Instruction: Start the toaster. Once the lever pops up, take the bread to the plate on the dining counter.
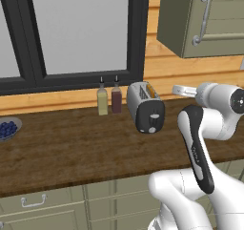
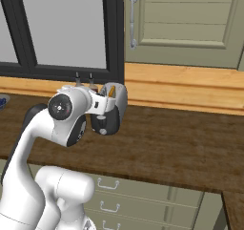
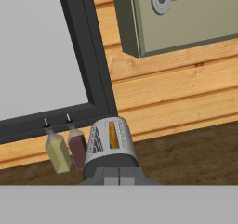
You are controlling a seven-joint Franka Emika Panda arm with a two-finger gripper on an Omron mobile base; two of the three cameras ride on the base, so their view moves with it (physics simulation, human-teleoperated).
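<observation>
The small silver toaster (image 1: 144, 107) stands on the wooden counter (image 1: 71, 148) below the window, its black end panel facing me. The pale grey lever (image 1: 153, 116) sits on that panel. The bread (image 3: 113, 135) stands in a slot, its orange-brown crust showing at the top (image 1: 151, 90). My gripper (image 3: 119, 175) is shut with nothing in it. It hovers just above and right of the toaster (image 3: 110, 146), the hand (image 1: 183, 90) level with the toaster's top. In the right base view the hand (image 2: 97, 102) overlaps the toaster (image 2: 114, 107). The plate and the dining counter are out of view.
Two bottles, one yellow-green (image 1: 102, 101) and one dark red (image 1: 116, 99), stand just left of the toaster against the wall. A grey bowl of blue berries (image 1: 7, 129) sits at the counter's far left. A wall cabinet (image 1: 205, 19) hangs above right.
</observation>
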